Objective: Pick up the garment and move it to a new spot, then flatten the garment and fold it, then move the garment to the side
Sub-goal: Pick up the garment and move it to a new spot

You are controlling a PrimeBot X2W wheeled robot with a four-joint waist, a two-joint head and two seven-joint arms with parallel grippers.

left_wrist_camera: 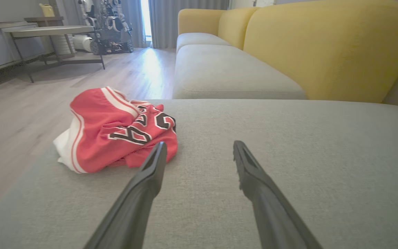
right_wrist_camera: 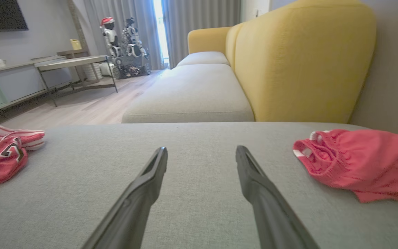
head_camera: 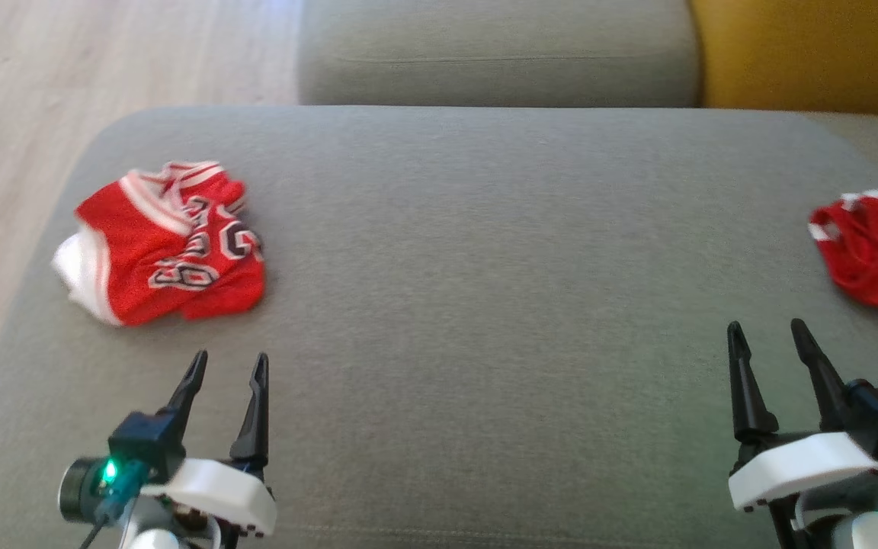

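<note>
Two red garments, a lettered jersey (head_camera: 172,252) and a plain piece (head_camera: 877,252), share a living room with two grippers, left gripper (head_camera: 229,356) and right gripper (head_camera: 765,325), each with two dark fingers (head_camera: 254,412), three grey seat cushions (head_camera: 485,305), one metal-legged table (right_wrist_camera: 71,61) and two robots (right_wrist_camera: 110,34).

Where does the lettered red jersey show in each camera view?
Head view: the jersey sits at left on the grey cushion, ahead of the left pincer.
Left wrist view: jersey left of centre, near the cushion's edge.
Right wrist view: jersey at the far left edge.
Shared landmark: the yellow sofa back, upper right in every view.
</note>
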